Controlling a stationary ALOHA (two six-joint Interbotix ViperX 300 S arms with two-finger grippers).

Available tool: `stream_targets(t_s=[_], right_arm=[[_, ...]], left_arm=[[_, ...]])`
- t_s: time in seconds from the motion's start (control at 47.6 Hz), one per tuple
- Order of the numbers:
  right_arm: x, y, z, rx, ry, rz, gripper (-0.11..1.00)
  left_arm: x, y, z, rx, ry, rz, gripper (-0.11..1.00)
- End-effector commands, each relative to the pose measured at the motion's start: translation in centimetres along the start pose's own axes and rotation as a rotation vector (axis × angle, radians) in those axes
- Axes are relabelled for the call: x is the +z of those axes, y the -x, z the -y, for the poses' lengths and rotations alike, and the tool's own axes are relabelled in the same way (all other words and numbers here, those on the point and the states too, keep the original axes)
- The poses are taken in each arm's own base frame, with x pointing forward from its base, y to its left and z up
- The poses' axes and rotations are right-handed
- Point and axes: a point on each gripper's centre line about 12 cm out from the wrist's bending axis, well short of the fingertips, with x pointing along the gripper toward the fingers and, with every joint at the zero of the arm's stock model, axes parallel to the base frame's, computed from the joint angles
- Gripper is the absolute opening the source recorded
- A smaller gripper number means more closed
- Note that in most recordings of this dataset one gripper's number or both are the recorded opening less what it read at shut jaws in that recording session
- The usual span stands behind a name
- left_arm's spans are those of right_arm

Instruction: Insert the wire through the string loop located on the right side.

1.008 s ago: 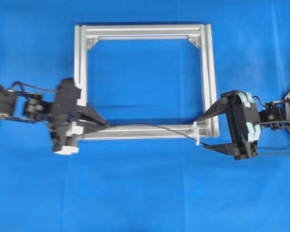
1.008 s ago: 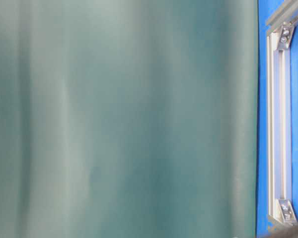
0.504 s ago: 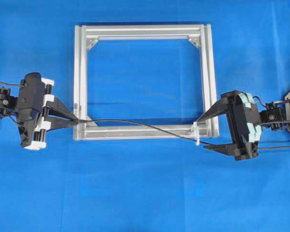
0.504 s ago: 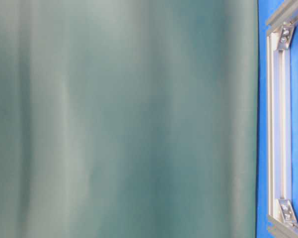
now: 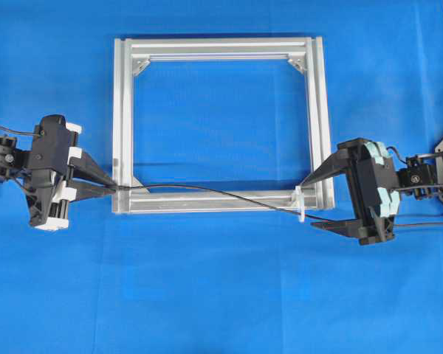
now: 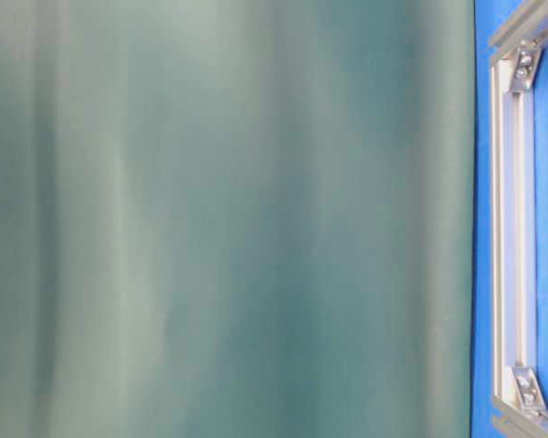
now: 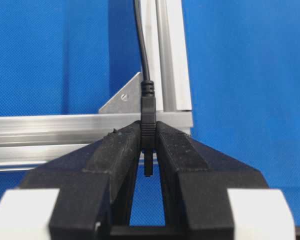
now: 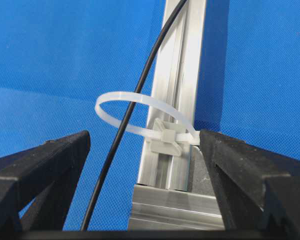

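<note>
The wire (image 5: 221, 195) is a thin black cable running from the frame's lower left corner along the near bar to the string loop (image 5: 300, 203) at the lower right corner. My left gripper (image 5: 112, 186) sits just outside that left corner, shut on the wire's plug (image 7: 148, 125), whose tip pokes back between the fingers. In the right wrist view the wire (image 8: 156, 56) crosses the white loop (image 8: 166, 136) and appears to run through its ring. My right gripper (image 5: 308, 203) stands open around the loop, holding nothing.
The square silver frame (image 5: 214, 48) lies flat on the blue cloth, with grey corner brackets (image 7: 124, 97). A blurred grey-green surface fills most of the table-level view, and one whole frame bar (image 6: 511, 228) and the ends of two others show at its right edge.
My left gripper has drawn back to the left, from over the frame's lower left corner to outside it, taking the wire's plug end along. The right gripper has not moved.
</note>
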Motion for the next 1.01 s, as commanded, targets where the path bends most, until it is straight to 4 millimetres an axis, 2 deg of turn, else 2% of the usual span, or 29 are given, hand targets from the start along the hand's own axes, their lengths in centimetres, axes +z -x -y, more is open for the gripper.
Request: stream_targets(t_s=[0.0, 0.063, 0.21, 0.294, 0.441, 0.588, 0.756, 0.987], right_arm=[[0.9, 0.0, -0.2, 0.007, 0.003, 0.03, 0.93], [0.9, 0.0, -0.2, 0.008, 0.004, 0.028, 0.93], [1.0, 0.1, -0.2, 0.008, 0.004, 0.028, 0.93], [1.1, 0.1, -0.3, 0.008, 0.003, 0.033, 0.93], [1.1, 0.3, -0.3, 0.009, 0.002, 0.037, 0.93], [1.4, 0.5, -0.3, 0.011, 0.004, 0.043, 0.93], [2.5, 1.2, -0.5, 0.012, 0.003, 0.037, 0.93], [4.8, 3.4, -0.8, 0.017, 0.015, 0.063, 0.93]], left_arm=[[0.5, 0.0, 0.2, -0.007, -0.004, 0.018, 0.14], [0.5, 0.0, 0.2, -0.007, -0.004, 0.018, 0.28], [0.5, 0.0, 0.2, -0.007, -0.005, 0.019, 0.72], [0.5, 0.0, 0.1, -0.003, -0.003, 0.02, 0.88], [0.4, 0.0, 0.0, -0.001, -0.002, 0.008, 0.83], [0.6, 0.0, 0.1, -0.002, -0.002, 0.012, 0.84], [1.7, 0.3, 0.2, -0.008, -0.002, 0.041, 0.83], [4.0, 1.1, 0.6, -0.018, -0.015, 0.089, 0.83]])
